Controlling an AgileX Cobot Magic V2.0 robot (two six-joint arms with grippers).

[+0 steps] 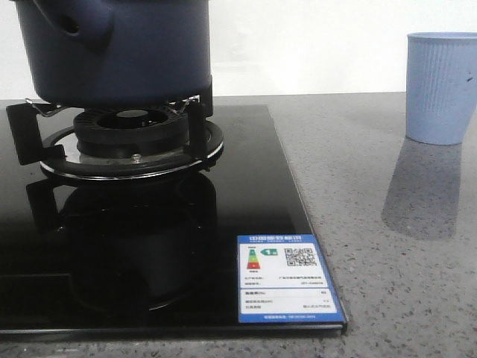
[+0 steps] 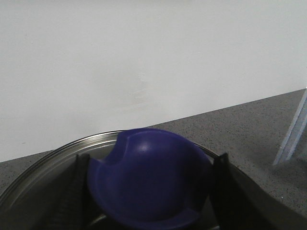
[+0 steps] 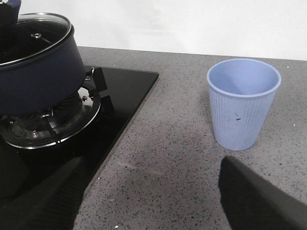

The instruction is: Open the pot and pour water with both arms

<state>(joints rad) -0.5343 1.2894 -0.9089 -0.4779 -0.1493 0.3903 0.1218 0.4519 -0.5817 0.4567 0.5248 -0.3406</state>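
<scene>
One matte navy pot (image 1: 119, 48), round, sits on the burner (image 1: 130, 142) under a glass lid (image 3: 33, 36). Left claw (image 2: 148, 191) brackets the lid's blue knob (image 2: 148, 177); right claw (image 3: 153, 191) gapes, empty. Ribbed cup (image 3: 243, 103), right of the pot, empty.

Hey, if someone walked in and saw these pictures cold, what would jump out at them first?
Probably the big dark navy pot sitting on the burner of the glossy black stove, at the left in the front view. Next, the light blue ribbed cup standing upright and alone on the grey counter to the right. In the left wrist view, the left tool flanks the lid's blue knob.
</scene>
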